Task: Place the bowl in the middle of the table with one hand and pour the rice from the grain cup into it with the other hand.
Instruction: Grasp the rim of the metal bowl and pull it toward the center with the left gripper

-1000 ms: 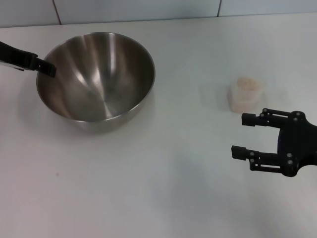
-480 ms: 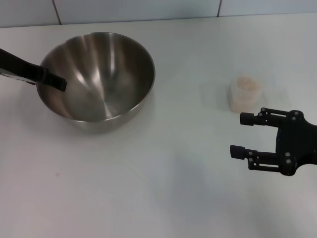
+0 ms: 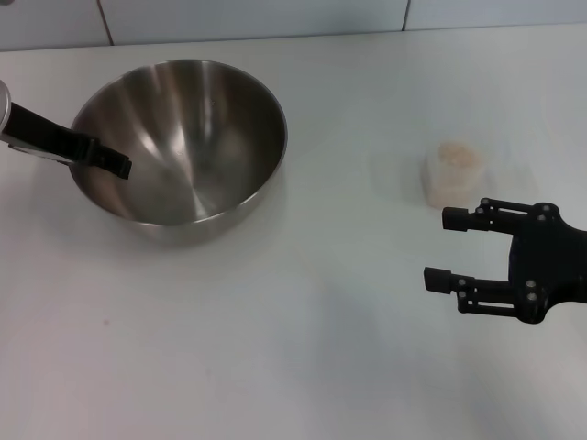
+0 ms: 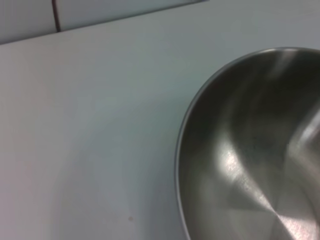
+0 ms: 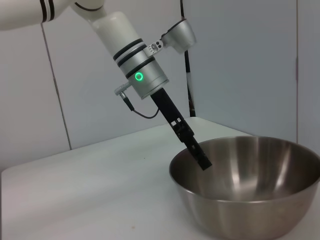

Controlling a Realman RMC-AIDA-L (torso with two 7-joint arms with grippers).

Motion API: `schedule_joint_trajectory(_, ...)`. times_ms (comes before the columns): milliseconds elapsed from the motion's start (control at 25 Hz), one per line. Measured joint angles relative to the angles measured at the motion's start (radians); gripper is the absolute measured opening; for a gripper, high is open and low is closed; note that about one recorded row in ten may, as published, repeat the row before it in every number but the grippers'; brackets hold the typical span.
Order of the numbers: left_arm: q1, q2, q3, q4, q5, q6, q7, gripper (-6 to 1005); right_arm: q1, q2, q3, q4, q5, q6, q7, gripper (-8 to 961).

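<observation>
The steel bowl (image 3: 202, 119) stands on the left half of the white table (image 3: 303, 312), and nothing lies inside it. My left gripper (image 3: 112, 165) comes in from the left, and its black tip reaches over the near-left rim into the bowl. The right wrist view shows the left gripper (image 5: 202, 161) at the rim of the bowl (image 5: 250, 200). The left wrist view holds only the bowl (image 4: 250, 165), bare table and a strip of the wall. The grain cup (image 3: 454, 174), filled with rice (image 3: 459, 154), stands at the right. My right gripper (image 3: 440, 247) hovers open just in front of the cup, without touching it.
A tiled wall (image 3: 275, 18) runs along the table's back edge. In the right wrist view, the left arm's silver wrist (image 5: 142, 70) with a green light and a cable slants down toward the bowl.
My left gripper has slid right and toward the front, over the bowl's rim and further into the bowl. The right gripper has hardly moved. Bowl and cup have not moved.
</observation>
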Motion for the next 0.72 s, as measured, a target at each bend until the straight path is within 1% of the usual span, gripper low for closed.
schedule_joint_trajectory(240,0.000,0.000,0.001,-0.008,-0.002,-0.012,0.003,782,0.003,0.000,0.001,0.000,0.000,0.000,0.000,741)
schedule_joint_trajectory(280,-0.010,0.000,0.004,-0.038,0.001,-0.022,0.019,781,0.004,0.000,0.001,-0.001,0.000,0.000,0.000,741)
schedule_joint_trajectory(400,-0.013,0.003,-0.008,-0.041,0.001,-0.018,0.009,780,0.004,0.000,0.006,0.001,0.000,0.000,-0.005,741)
schedule_joint_trajectory(440,-0.014,0.006,-0.041,-0.034,-0.009,0.000,0.007,779,0.005,0.000,0.009,0.003,0.000,0.000,-0.011,741)
schedule_joint_trajectory(640,-0.013,0.007,-0.048,-0.031,-0.010,-0.002,-0.003,608,0.008,0.000,0.014,0.016,0.006,-0.002,-0.038,741)
schedule_joint_trajectory(720,-0.018,0.005,-0.021,-0.038,-0.009,0.000,0.006,540,0.013,0.000,0.017,0.017,0.005,-0.004,-0.039,741)
